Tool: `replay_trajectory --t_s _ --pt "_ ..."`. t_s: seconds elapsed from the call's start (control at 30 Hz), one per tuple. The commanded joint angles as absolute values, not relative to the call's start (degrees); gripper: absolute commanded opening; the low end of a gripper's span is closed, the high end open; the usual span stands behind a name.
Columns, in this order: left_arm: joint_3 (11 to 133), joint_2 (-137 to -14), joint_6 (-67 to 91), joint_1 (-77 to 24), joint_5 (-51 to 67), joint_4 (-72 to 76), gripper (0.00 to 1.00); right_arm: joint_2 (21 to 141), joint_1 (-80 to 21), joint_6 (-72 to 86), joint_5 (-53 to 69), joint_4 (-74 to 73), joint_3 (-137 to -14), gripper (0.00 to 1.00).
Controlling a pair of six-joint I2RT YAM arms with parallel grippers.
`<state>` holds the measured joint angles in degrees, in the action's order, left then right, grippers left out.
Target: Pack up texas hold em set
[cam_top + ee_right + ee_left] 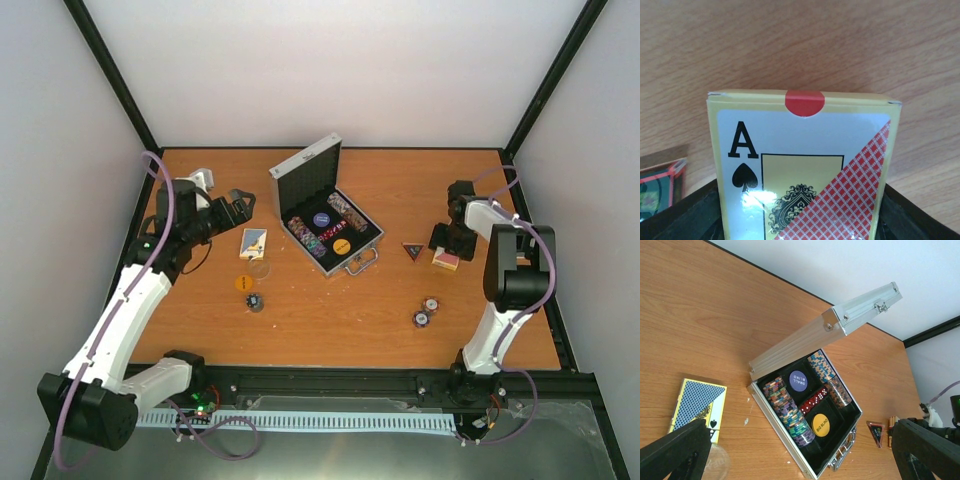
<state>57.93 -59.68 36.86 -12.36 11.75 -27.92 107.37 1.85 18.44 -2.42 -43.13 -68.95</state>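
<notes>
My right hand straddles the card box; I cannot tell if it grips yet. A loose pinch could drop it onto the token.

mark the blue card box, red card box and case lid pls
Blue card box (696, 405): left wrist view, middle of its blue patterned face.
Red card box (805, 140): right wrist view, upper middle of its printed face.
Case lid (790, 347): left wrist view, ribbed silver side.

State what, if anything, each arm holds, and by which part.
Left fingers hold nothing. Right fingers flank the red card box at its long sides; grip cannot be told.
</notes>
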Motion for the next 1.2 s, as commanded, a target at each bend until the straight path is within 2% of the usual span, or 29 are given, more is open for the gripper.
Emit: replay_trajectory --t_s 0.0,0.2,0.47,0.77,1.03,1.17 --pt "61.6 -60.1 34.9 -12.2 11.7 -27.9 1.0 101.0 2.1 14.2 -1.7 -40.7 -68.9 0.66" --pt "64.5 -60.9 33.1 -12.2 15.4 -28.2 1.0 92.9 -1.8 8.6 2.8 -37.4 -68.9 0.63" --pt "75.8 -68.6 35.6 -16.0 21.5 -39.0 1.0 83.0 -21.5 -0.4 8.5 -30.1 -68.1 0.62" --pt "78.7 -72.9 42.1 -22.0 37.9 -33.5 0.99 77.7 -36.2 -8.0 14.6 -27.0 -67.7 0.59" --pt "77.6 -76.4 41.1 -23.4 44.8 -34.2 0.96 75.9 -42.2 -12.6 15.8 -26.4 -67.3 0.59" --pt "77.6 -78.3 40.2 -25.0 46.2 -35.4 0.89 76.4 -43.7 -14.4 15.7 -26.9 -68.0 0.59"
